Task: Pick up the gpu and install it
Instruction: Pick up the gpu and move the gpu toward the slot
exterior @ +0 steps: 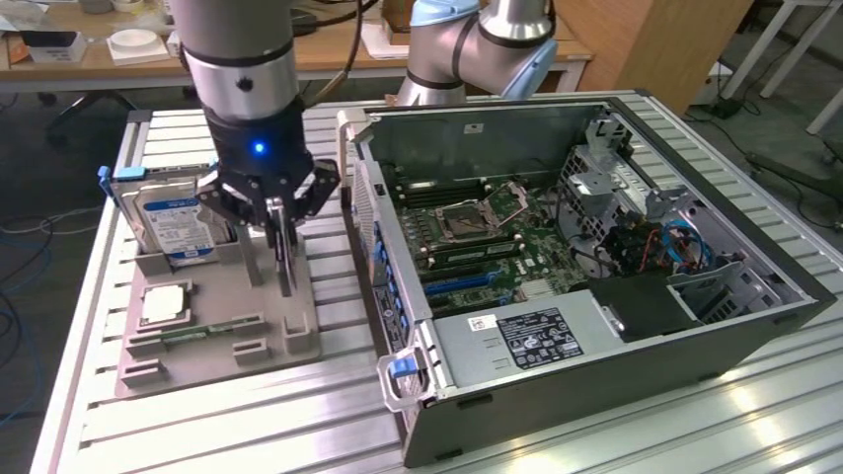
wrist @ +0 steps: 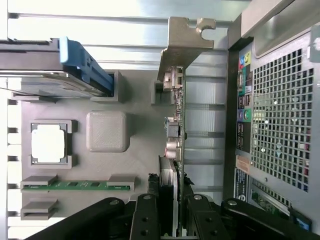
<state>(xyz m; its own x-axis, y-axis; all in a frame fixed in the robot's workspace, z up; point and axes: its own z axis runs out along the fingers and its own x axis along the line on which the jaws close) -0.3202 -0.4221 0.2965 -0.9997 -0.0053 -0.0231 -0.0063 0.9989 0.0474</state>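
Clamped tight by the black-fingered end effector (exterior: pixel 272 210) (wrist: pixel 170 201): a thin dark green expansion card with silvery metal bracket (exterior: pixel 284 262) (wrist: pixel 178 115). Held upright on edge just above the grey plastic fixture (exterior: pixel 197 357) on the ribbed aluminium worktop (exterior: pixel 264 427). Just beside the boxy blue-labelled hard drive (exterior: pixel 172 222), near the open black computer case (exterior: pixel 619 367).

The gpu (wrist: pixel 179 100) is green and silver, the tray (wrist: pixel 140 150) grey, the drive's (exterior: pixel 172 222) label blue-white, the case (exterior: pixel 633 380) black.
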